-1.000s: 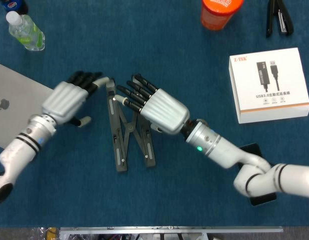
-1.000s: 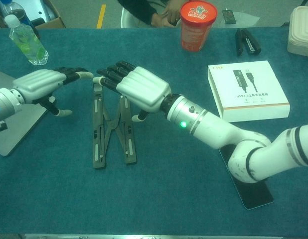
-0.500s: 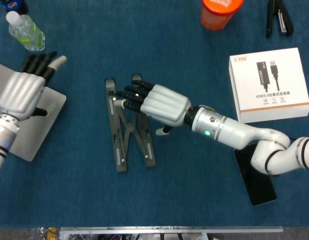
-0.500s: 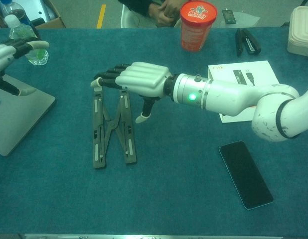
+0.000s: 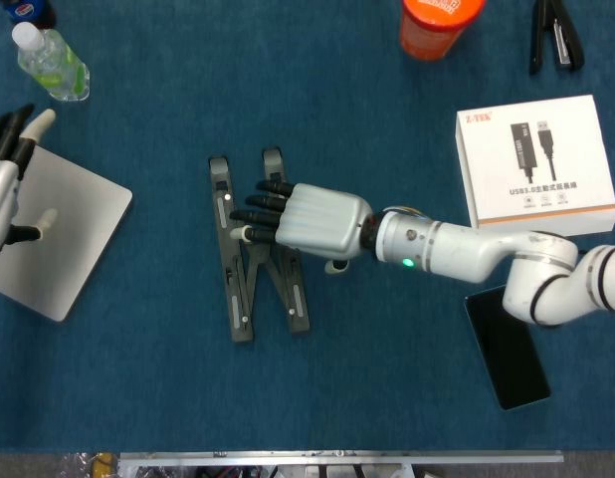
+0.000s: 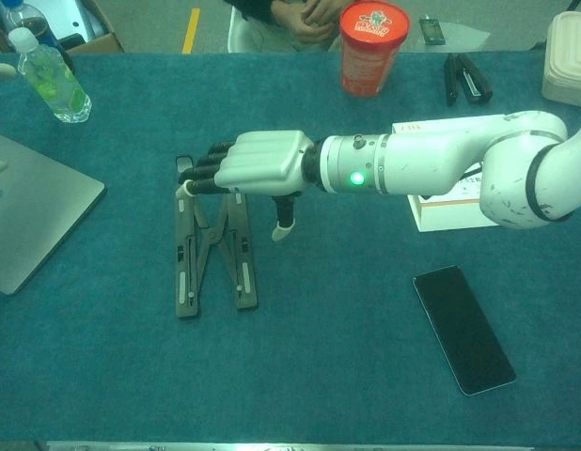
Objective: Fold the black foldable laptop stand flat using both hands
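Two black bars of the laptop stand (image 5: 256, 254) lie crossed on the blue table (image 5: 337, 119) in the head view; the right hand (image 5: 309, 217) hovers flat above them, fingers extended, holding nothing. At the left edge, the left hand (image 5: 3, 184) hovers over the silver laptop (image 5: 64, 239), fingers apart.

From the chest view, the right hand's fingertips (image 6: 198, 171) are above the stand's upper left bar.

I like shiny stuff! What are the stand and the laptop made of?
The laptop stand looks like matte dark grey metal or hard plastic: thin rigid bars with pivots. The laptop seems brushed silver metal, smooth and softly shiny.
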Robot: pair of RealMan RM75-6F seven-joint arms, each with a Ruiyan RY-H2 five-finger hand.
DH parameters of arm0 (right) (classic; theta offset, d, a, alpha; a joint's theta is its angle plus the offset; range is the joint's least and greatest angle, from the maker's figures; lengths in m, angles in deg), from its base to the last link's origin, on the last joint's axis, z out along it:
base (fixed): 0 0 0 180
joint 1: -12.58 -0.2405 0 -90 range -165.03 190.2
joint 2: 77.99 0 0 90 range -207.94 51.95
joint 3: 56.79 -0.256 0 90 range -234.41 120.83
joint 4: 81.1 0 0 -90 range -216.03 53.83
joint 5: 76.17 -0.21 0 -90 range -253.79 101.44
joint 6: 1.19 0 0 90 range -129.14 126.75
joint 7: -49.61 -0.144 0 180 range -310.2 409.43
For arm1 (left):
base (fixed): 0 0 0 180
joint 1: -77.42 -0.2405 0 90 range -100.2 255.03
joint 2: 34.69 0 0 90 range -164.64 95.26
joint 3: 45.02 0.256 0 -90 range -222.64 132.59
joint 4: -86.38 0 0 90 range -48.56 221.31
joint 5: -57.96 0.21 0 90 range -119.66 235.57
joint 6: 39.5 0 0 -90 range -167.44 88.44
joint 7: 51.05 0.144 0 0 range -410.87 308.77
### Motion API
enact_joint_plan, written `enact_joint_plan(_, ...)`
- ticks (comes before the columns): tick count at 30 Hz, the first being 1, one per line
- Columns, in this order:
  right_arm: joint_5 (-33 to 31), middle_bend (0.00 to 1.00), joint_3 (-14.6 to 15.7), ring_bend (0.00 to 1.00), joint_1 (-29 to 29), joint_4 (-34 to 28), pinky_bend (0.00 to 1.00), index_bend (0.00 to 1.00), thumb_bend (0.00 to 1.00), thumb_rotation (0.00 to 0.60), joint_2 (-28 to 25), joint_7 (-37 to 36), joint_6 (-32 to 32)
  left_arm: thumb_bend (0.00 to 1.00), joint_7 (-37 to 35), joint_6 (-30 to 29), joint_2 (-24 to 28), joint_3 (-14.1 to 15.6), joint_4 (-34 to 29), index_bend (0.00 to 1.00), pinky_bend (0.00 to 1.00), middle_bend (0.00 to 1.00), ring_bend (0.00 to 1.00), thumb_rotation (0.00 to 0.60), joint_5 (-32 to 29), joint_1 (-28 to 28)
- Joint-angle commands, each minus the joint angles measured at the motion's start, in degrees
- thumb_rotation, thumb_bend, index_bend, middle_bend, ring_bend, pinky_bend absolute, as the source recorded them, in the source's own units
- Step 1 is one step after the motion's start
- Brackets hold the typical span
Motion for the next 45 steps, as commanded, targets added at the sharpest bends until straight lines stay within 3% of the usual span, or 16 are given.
enact_joint_plan(1, 0.6, 0.0, 0.2, 0.0, -1.7, 1.2, 0.06, 0.0, 0.0, 0.6, 1.1, 0.9, 1.2, 0.23, -0.5, -0.8, 0.4, -0.2, -0.3, 0.0, 0.01, 0.0, 0.0, 0.6, 0.3, -0.7)
enact_joint_plan(16, 0.6, 0.0, 0.4, 0.0, -8.2, 8.8, 0.06, 0.0, 0.0, 0.6, 8.7, 5.2, 6.0, 0.23, -4.7, -0.7, 0.7, -0.8, 1.5, 0.0, 0.01, 0.0, 0.0, 0.6, 0.9, -2.9)
enact_joint_plan(45, -4.2, 0.0, 0.6, 0.0, -11.3, 11.2, 0.06, 0.0, 0.0, 0.6, 12.1, 9.4, 9.9, 0.23, -9.5, -0.3, 0.5, -1.9, 3.1, 0.0, 0.01, 0.0, 0.0, 0.6, 2.7, -4.7)
